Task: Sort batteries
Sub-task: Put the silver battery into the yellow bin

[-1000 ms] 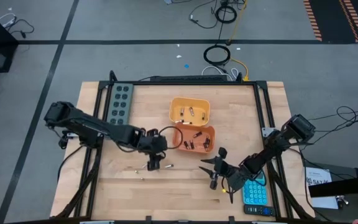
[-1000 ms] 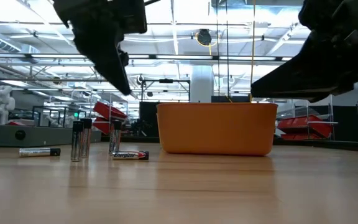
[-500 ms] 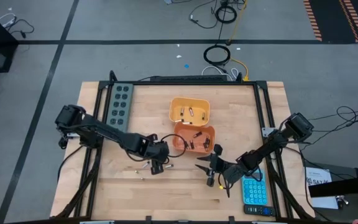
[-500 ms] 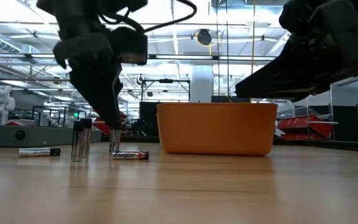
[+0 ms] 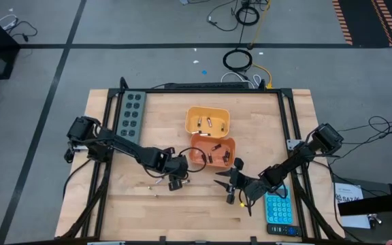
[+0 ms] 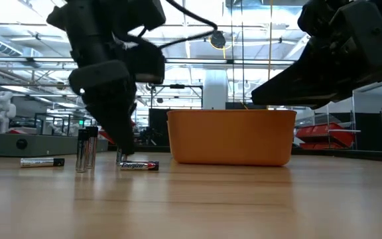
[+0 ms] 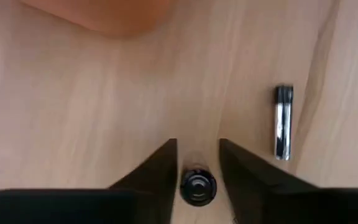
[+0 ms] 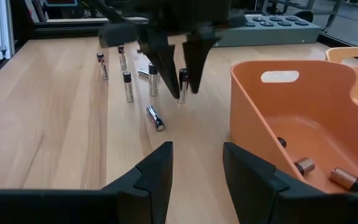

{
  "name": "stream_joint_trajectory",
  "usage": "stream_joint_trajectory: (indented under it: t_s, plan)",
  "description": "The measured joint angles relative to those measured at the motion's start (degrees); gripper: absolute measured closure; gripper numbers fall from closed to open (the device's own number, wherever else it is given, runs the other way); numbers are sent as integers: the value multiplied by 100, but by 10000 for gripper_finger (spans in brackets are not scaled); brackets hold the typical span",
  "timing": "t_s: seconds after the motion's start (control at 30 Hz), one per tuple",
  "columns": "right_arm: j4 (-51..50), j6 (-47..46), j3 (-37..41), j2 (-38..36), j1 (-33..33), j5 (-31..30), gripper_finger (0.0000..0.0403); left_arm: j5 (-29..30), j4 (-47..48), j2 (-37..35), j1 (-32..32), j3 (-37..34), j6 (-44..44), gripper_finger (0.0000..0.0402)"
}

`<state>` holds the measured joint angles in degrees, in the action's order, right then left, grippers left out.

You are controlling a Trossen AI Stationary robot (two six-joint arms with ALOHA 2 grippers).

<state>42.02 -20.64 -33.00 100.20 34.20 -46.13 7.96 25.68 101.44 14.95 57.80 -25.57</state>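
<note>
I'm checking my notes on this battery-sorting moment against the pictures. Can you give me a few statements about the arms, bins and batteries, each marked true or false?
1. The left gripper has its open fingers either side of an upright battery. True.
2. A battery lies flat on the table near that gripper. True.
3. Both orange bins are empty. False: the nearer bin and the farther bin each hold batteries.
4. The right gripper is holding a battery. False: it is open with nothing between its fingers, hovering beside the nearer bin.
5. The blue calculator lies inside a bin. False: it lies on the table near the right arm.
</note>
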Motion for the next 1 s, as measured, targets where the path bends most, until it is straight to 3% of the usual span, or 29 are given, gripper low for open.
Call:
stream_joint_trajectory:
  t_s: [0.13,0.4,0.63,0.83,0.9,1.0]
  plan:
    - [-22,-107,1,0,0,2,271,-50,13,104,3,11,165,349]
    - [-25,-242,1,0,93,-2,271,-43,380,-47,-247,126,509,349]
    - [-48,-520,1,0,217,-35,271,897,774,-556,-753,251,1232,349]
    - [-59,-860,1,0,322,-77,271,2217,-164,-909,-1051,254,2590,349]
    - [-50,-915,1,0,370,-146,271,2232,-839,-925,-1198,262,3261,349]
    - [-40,-996,1,0,436,-326,271,1810,-1730,-818,-1605,262,3845,349]
